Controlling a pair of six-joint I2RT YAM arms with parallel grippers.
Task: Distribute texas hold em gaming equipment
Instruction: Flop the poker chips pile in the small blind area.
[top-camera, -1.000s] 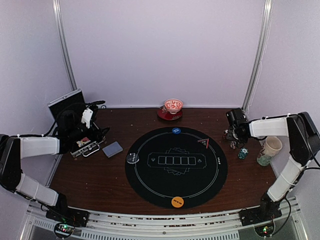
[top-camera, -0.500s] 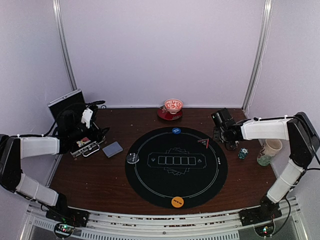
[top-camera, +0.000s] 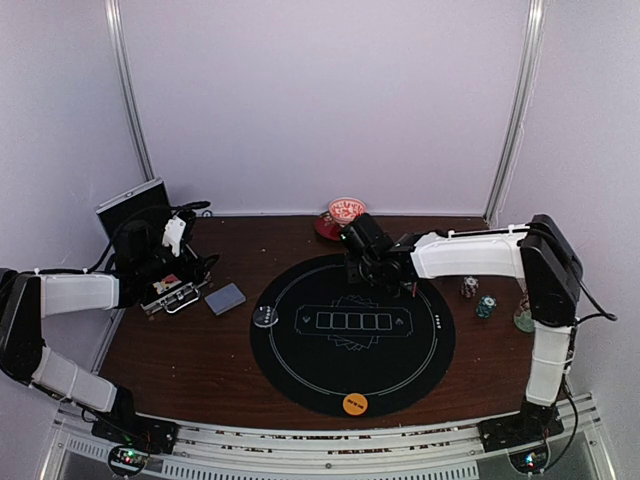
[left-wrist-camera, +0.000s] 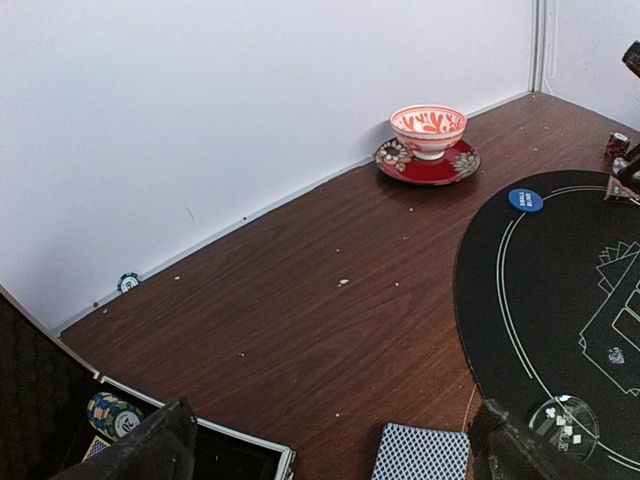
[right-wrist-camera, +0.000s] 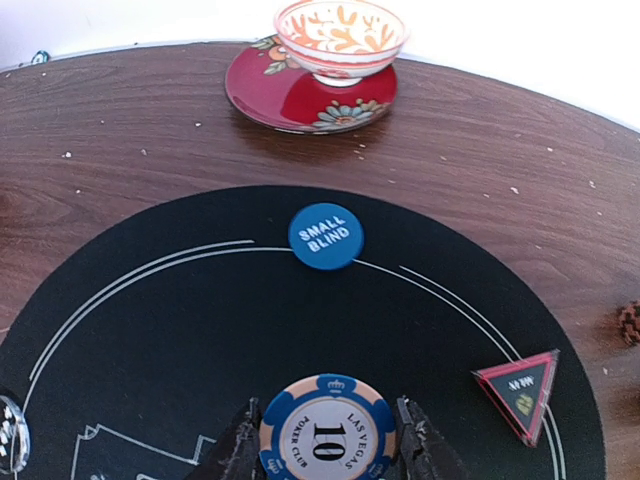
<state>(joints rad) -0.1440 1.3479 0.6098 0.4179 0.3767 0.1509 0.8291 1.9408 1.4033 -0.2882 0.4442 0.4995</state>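
One blue-edged poker chip (right-wrist-camera: 327, 425) marked 10 is gripped face up between the fingers of the right gripper (right-wrist-camera: 327, 452); whether more chips are stacked beneath it cannot be told. It is held above the black mat (right-wrist-camera: 150, 330), near the mat's far edge. The blue Small Blind disc (right-wrist-camera: 326, 236) lies just beyond it on the white line, and a red-and-black triangular marker (right-wrist-camera: 520, 388) lies toward the mat's right side.

The step in hand is judged to be the carrying of a chip to a player's place. Next, the chip is to be lowered until it lies flat on the mat, and only then are the fingers to be spread. Care is called for so that the Small Blind disc is not nudged.

An orange disc (top-camera: 355, 403) is laid at the mat's near edge and a clear disc (top-camera: 265, 316) at its left edge. Right of the mat, more chips (top-camera: 469, 287) are left on the counter (top-camera: 180, 360). Left of the mat a card deck (top-camera: 225, 298) lies. Beyond it the left gripper (top-camera: 195, 272) is held over an open case (top-camera: 165, 298), its fingers spread wide and empty.
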